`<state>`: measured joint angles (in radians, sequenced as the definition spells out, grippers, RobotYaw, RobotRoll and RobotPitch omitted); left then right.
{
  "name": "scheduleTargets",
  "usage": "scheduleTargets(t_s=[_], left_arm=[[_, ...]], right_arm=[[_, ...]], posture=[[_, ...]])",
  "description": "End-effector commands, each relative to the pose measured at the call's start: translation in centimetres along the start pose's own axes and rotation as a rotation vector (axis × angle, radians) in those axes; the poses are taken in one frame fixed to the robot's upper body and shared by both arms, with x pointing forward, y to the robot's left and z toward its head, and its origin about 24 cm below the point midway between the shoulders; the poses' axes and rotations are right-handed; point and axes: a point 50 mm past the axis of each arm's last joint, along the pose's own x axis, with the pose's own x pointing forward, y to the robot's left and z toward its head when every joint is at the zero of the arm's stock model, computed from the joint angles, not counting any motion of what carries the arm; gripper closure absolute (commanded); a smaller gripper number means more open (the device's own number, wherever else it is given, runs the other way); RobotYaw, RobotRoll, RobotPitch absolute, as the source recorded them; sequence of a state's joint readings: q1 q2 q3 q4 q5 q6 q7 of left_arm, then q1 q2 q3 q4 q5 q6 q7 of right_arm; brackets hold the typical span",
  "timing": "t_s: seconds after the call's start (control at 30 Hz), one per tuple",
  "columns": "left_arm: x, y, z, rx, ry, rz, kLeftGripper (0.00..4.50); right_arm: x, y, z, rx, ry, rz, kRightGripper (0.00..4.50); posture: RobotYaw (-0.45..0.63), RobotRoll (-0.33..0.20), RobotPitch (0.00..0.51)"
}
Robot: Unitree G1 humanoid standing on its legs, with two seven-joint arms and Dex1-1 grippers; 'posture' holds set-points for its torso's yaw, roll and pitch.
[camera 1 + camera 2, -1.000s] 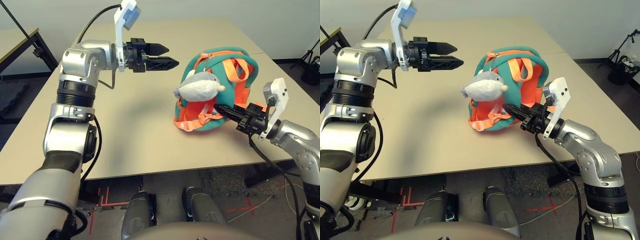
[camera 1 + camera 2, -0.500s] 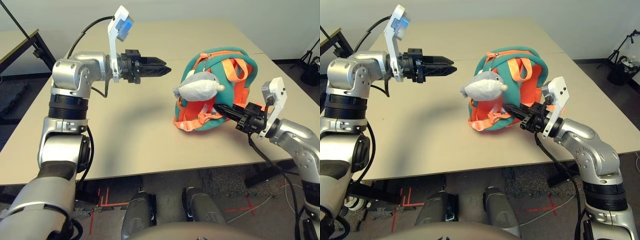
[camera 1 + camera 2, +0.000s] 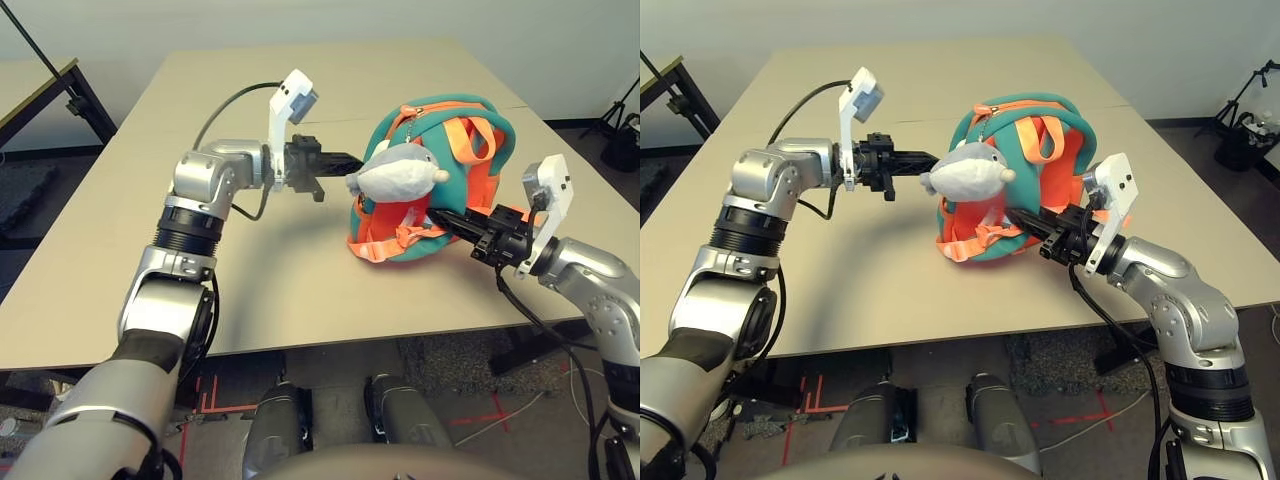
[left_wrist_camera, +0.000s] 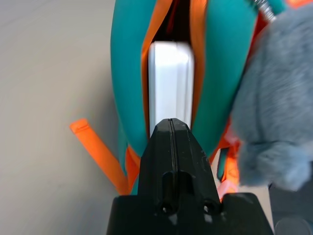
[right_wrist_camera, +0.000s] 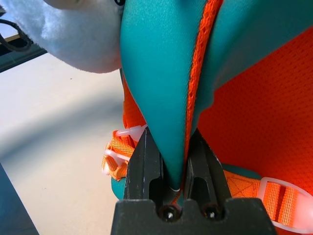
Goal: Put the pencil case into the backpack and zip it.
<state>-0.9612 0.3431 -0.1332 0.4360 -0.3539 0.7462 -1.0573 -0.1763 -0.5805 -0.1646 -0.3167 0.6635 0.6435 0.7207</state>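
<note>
The backpack [image 3: 430,180] sits on the table [image 3: 250,260] with the pencil case [image 4: 170,83] standing in its open zipper gap. The left gripper [image 4: 171,128], fingers pressed together, points at the case's end. The right gripper [image 5: 171,169] pinches the backpack's teal edge.

silver arms [image 3: 190,215] | black fingers [image 4: 171,147] | white wrist cameras [image 3: 545,190] | black cables

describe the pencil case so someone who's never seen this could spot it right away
Find the teal and orange backpack on the tan table, then the open slit on its side facing the left gripper. The pencil case is the flat white hard slab standing between the orange zipper edges, the only smooth white thing there, unlike the fuzzy grey plush toy.
</note>
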Motion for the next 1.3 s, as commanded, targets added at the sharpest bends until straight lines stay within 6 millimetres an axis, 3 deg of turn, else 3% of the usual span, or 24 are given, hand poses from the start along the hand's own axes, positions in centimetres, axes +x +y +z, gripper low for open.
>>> scheduleTargets(t_s=[0.03,0.67,0.97,1.2,1.3], left_arm=[[0.6,0.3,-0.3,0.012,0.015,0.015,4.50],[4.9,0.4,-0.5,-0.006,-0.006,-0.001,4.50],[7.1,-0.7,-1.6,-0.020,0.036,-0.080,4.50],[5.8,-0.3,-0.6,0.017,0.009,-0.059,4.50],[4.1,0.3,0.6,0.051,-0.012,-0.024,3.87]], right_arm=[[0.3,0.8,-0.1,0.003,0.000,0.042,4.26],[0.6,0.9,-0.1,0.004,-0.007,0.045,4.26],[0.6,1.0,-0.2,0.003,-0.005,0.045,4.26],[0.5,1.0,-0.3,0.004,0.000,0.040,4.26],[0.5,1.0,-0.4,0.003,0.003,0.039,4.26]], posture=[[-0.24,0.000,0.029],[-0.24,0.000,0.028],[-0.24,0.000,0.027],[-0.24,0.000,0.027],[-0.24,0.000,0.027]])
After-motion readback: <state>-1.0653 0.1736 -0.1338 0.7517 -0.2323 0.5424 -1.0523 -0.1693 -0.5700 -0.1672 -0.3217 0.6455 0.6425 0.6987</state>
